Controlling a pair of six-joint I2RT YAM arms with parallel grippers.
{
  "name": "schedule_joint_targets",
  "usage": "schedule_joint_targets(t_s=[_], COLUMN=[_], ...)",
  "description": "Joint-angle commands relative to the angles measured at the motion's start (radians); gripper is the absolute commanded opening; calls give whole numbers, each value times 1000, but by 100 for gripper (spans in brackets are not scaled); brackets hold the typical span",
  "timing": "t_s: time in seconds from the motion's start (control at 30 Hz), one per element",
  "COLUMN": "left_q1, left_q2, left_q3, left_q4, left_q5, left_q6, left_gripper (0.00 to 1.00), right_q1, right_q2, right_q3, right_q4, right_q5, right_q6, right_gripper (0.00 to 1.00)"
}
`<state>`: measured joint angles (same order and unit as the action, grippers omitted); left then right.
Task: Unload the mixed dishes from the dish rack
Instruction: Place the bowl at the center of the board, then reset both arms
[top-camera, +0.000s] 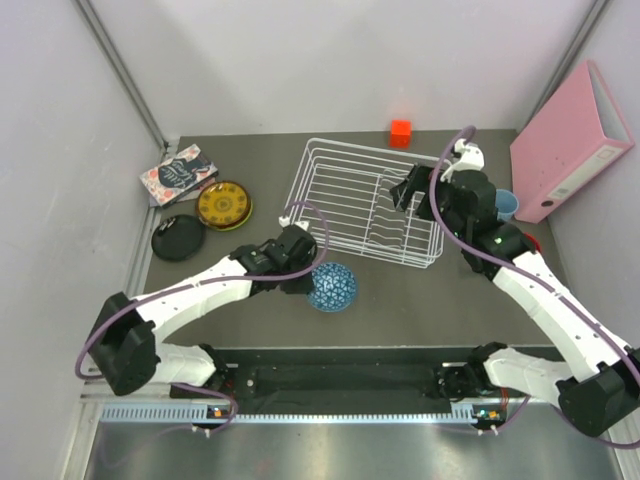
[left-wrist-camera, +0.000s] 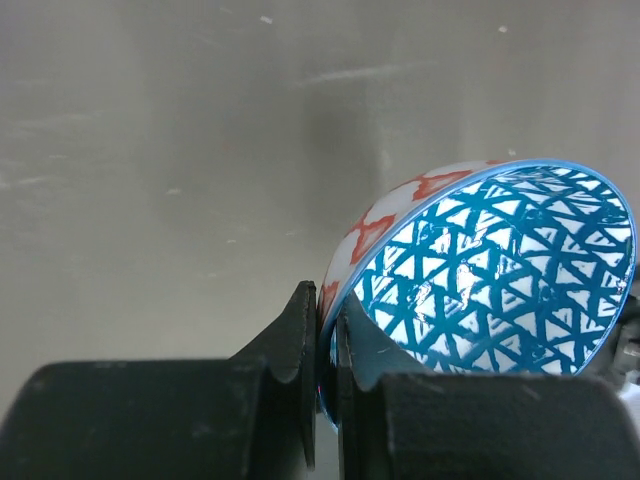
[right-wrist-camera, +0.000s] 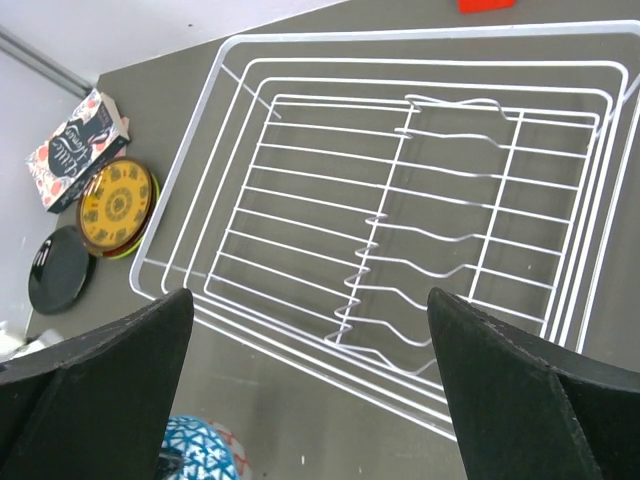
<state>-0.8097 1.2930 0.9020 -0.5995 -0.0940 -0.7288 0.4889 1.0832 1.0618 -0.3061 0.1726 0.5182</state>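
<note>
Now the left gripper (left-wrist-camera: 325, 300) pinches the rim of the blue patterned bowl (top-camera: 333, 287), just in front of the dish rack (top-camera: 345, 195), near its left corner. The right gripper (top-camera: 408, 190) hangs with jaws wide apart over the rack's right side. A yellow plate (top-camera: 224, 204) and a black plate (top-camera: 179, 238) lie left of the rack.

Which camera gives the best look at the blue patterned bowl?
The left wrist view: the blue patterned bowl is large and sharp, its rim pinched by the left jaws. The top external view shows it small, by the dish rack's near edge. The right wrist view catches only a sliver at its bottom edge.
</note>
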Motion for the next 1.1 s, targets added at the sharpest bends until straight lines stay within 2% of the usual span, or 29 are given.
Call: schedule_joint_targets(t_s=[0.0, 0.2, 0.3, 0.5, 0.53, 0.57, 0.63, 0.67, 0.73, 0.77, 0.87, 0.97, 1.07], left_q1=[10, 9, 9, 10, 9, 9, 9, 9, 9, 9, 9, 9, 9], left_q2=[43, 112, 152, 172, 172, 170, 161, 154, 115, 100, 42, -23, -127], left_q3=[-20, -84, -97, -107, -106, -104, -100, -100, -109, -109, -100, -49, 14], left_q4=[161, 276, 282, 282, 276, 273, 261, 242, 228, 215, 155, 54, -15], left_q5=[164, 129, 70, 37, 39, 52, 57, 48, 36, 30, -1, -35, -111], left_q6=[-84, -83, -72, -55, -44, -35, -15, -14, -12, -14, -14, -9, 3], left_gripper=[0, 0, 0, 0, 3, 11, 33, 49, 59, 68, 78, 81, 91], right_q1=[14, 30, 37, 46, 48, 48, 50, 50, 48, 50, 51, 54, 57], right_q2=[-46, -85, -88, -91, -91, -88, -85, -80, -77, -74, -72, -80, -97], right_q3=[-38, -111, -126, -144, -146, -151, -152, -154, -152, -152, -151, -149, -151], right_q4=[94, 130, 131, 127, 127, 128, 125, 125, 124, 125, 127, 128, 130], right_q5=[-28, -33, -38, -35, -36, -36, -33, -33, -36, -38, -38, -38, -30], right_q6=[16, 25, 28, 28, 28, 29, 29, 28, 32, 34, 36, 39, 37], right_gripper=[100, 100, 100, 100, 100, 100, 100, 99, 100, 100, 100, 100, 100])
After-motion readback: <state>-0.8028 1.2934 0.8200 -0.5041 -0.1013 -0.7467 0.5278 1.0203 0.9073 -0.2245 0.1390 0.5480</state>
